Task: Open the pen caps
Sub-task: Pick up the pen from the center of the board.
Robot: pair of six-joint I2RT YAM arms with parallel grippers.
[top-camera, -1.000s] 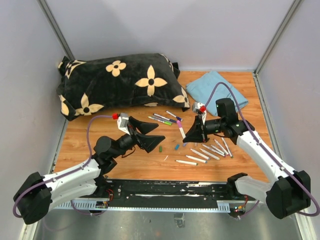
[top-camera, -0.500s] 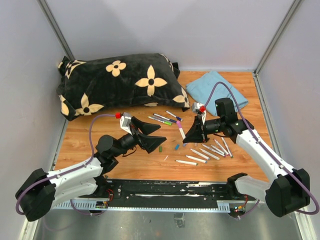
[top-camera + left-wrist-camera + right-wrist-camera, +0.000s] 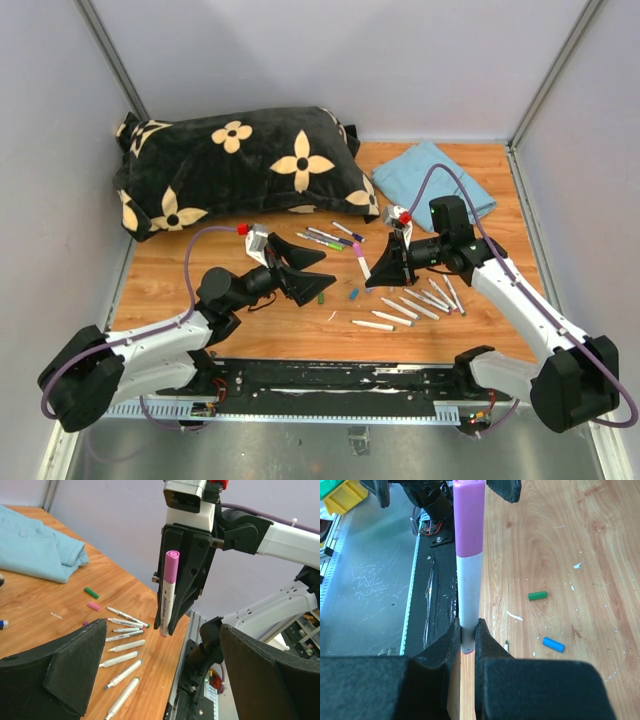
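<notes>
My right gripper is shut on the lower end of a white-barrelled pen, held above the table with its pink cap pointing toward the left arm. My left gripper is wide open and empty, a short way from the cap and facing it. Its fingers frame the pen in the left wrist view. Loose caps lie on the wood: a green one, a blue one and a pink one.
Several uncapped white pens lie in a row at the front right. A few capped pens lie near a black flowered pillow. A blue cloth is at the back right. The metal base rail runs along the near edge.
My left gripper has edged to the right, closer to the pink cap. The right gripper and its pen have hardly moved.
</notes>
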